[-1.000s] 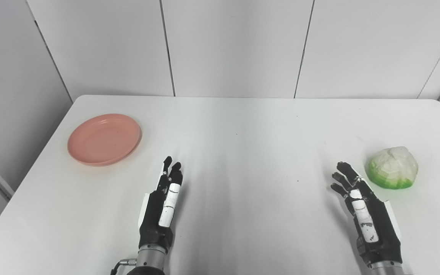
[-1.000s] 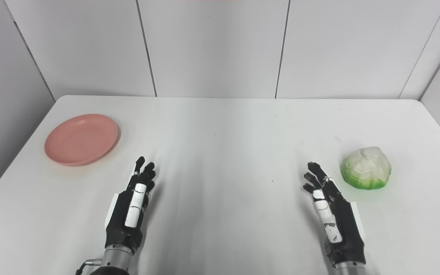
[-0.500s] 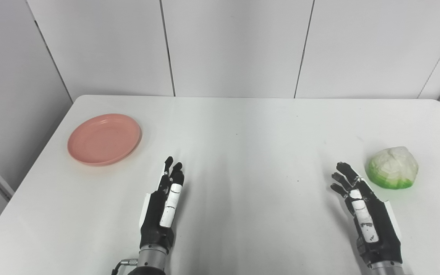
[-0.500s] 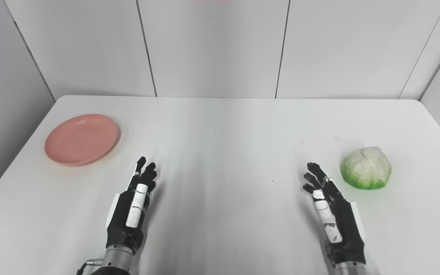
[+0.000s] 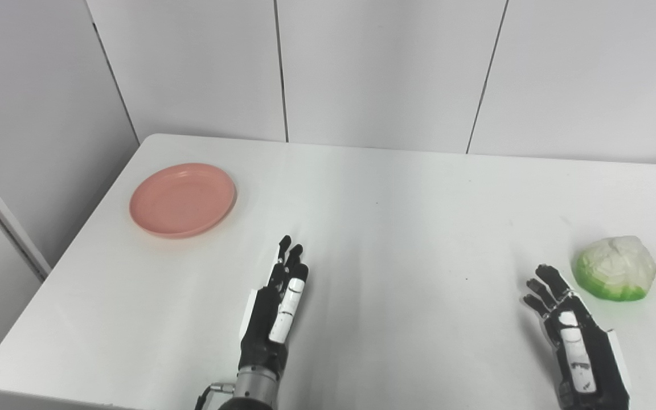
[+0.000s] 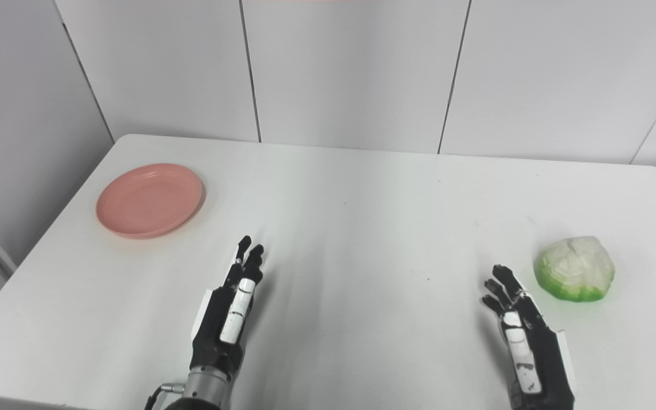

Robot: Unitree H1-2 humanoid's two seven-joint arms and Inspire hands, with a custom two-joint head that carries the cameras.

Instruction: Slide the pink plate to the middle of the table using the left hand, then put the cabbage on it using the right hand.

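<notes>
White table (image 5: 396,199): round pink plastic plate (image 5: 182,199) far left, pale green cabbage (image 5: 616,268) right; left hand (image 5: 274,316) and right hand (image 5: 575,341) empty, fingers extended.

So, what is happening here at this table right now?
Nothing is being handled yet. The pink plate sits at the far left of the white table, and the cabbage rests at the right side. The left hand is open over the table, nearer than the plate and apart from it. The right hand is open too, its fingers close to the cabbage but not touching it. The plate has not been slid to the middle.
</notes>
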